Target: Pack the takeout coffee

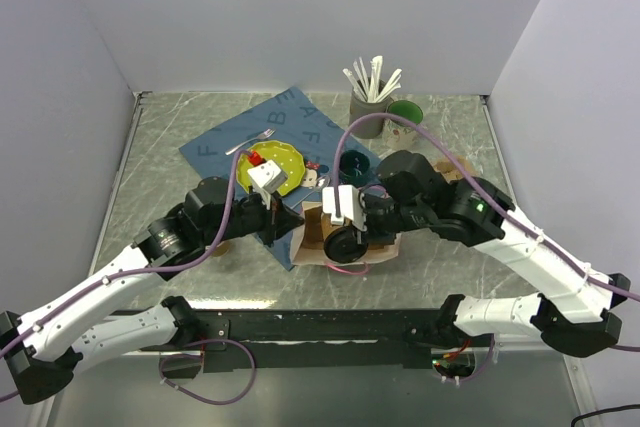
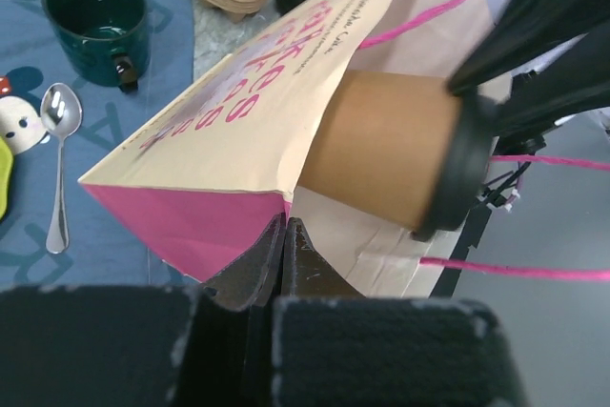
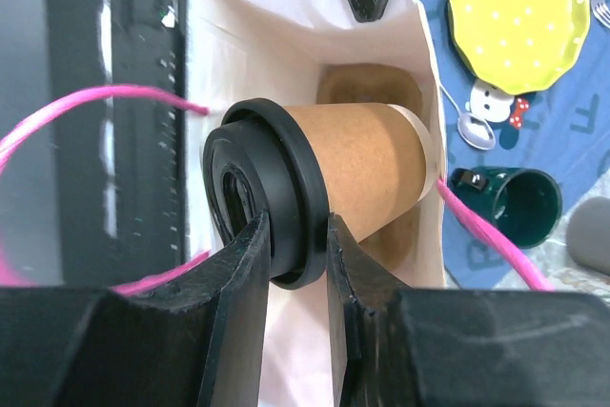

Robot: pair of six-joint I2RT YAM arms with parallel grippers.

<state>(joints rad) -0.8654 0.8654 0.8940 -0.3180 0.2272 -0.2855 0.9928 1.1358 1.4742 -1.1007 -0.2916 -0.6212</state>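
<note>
Right gripper [image 3: 292, 235] clenched on lid of takeout coffee [image 3: 357, 164], cup ahead entering paper bag [image 3: 253, 54]. Left gripper [image 2: 286, 235] pinched, apparently on bag edge. Push straight ahead, centred.

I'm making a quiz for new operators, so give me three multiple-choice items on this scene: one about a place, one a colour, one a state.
1. Where is the brown kraft-paper cup with the round black plastic lid relative to the tan paper bag?
A. Upright outside it.
B. On its side, base end in its mouth.
C. Wholly hidden inside it.
2. What colour are the bag's string handles?
A. Pink.
B. Green.
C. White.
3. What is the left tool doing?
A. Standing open.
B. Shut on the bag's edge.
C. Shut on the cup.
Answers: 1 B, the right tool holds it sideways in the opening; 2 A, pink strings loop from the bag; 3 B, it pinches the paper fold.
</note>
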